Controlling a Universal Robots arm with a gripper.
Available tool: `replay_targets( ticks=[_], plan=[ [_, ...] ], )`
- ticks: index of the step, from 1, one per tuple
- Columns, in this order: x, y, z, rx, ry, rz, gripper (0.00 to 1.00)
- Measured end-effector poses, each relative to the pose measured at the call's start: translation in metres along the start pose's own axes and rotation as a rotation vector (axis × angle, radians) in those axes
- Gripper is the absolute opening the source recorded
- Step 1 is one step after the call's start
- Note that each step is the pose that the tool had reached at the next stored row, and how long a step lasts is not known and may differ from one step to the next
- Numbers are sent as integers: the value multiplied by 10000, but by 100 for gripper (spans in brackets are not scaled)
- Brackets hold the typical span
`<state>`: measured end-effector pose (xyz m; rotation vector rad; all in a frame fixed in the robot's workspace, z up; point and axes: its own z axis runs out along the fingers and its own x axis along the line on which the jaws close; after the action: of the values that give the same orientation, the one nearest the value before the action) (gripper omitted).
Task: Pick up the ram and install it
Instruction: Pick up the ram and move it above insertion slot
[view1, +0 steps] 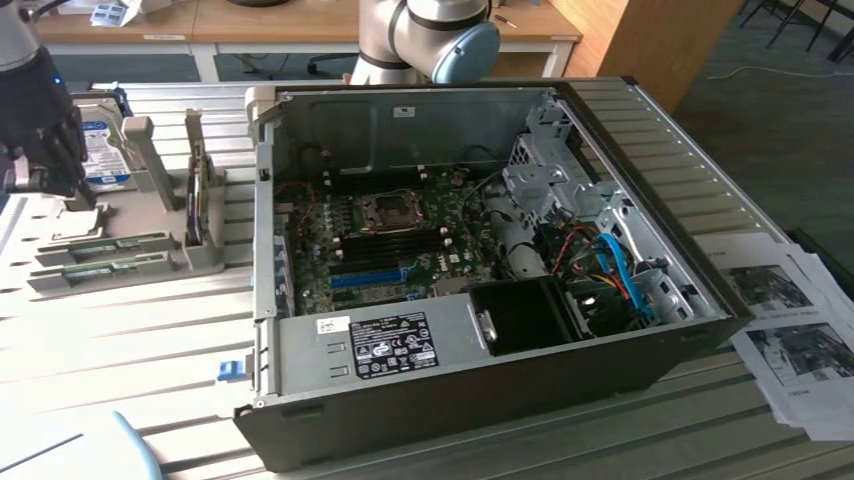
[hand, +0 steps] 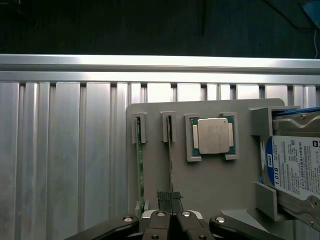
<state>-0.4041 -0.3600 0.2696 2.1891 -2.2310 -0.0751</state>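
On the slatted metal table (hand: 60, 150), a grey holder plate (hand: 210, 180) carries the loose parts. The ram (hand: 170, 160) stands on edge in its bracket on that plate, with a second green strip (hand: 140, 175) just beside it in a matching bracket. A processor chip (hand: 213, 136) sits in the next recess, and a blue-labelled hard drive (hand: 295, 170) stands beyond it. The gripper (hand: 170, 196) is clenched, fingertips pressed together and lined up with the near end of the ram. Whether the pads actually pinch the strip cannot be told. In the middle of the exterior view, right next to the holder plate, the open computer case (view1: 441, 390) lies on its side with the motherboard (view1: 387, 240) exposed. Printed sheets (view1: 801, 340) lie beside the case.
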Motion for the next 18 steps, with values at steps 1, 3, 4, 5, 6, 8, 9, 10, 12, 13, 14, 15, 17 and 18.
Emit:
replay_targets(
  ticks=[1,3,4,5,6,8,9,10,12,13,14,15,17,18],
  plan=[
    [9,0,0,0,0,0,9],
    [31,-1,-1,0,0,0,9],
    [43,-1,-1,0,0,0,9],
    [55,-1,-1,0,0,1,9],
    [69,-1,-2,0,0,1,9],
    [97,-2,-2,0,0,1,9],
    [111,-2,-2,1,-1,1,9],
    [125,-2,-2,1,-1,1,9],
    [152,-3,-4,0,0,0,9],
    [166,-3,-4,0,0,0,9],
    [180,-3,-4,1,-1,0,9],
    [193,-4,-4,1,-1,0,9],
    [219,-4,-5,0,0,0,9],
    [232,-4,-5,0,0,0,9]
  ],
)
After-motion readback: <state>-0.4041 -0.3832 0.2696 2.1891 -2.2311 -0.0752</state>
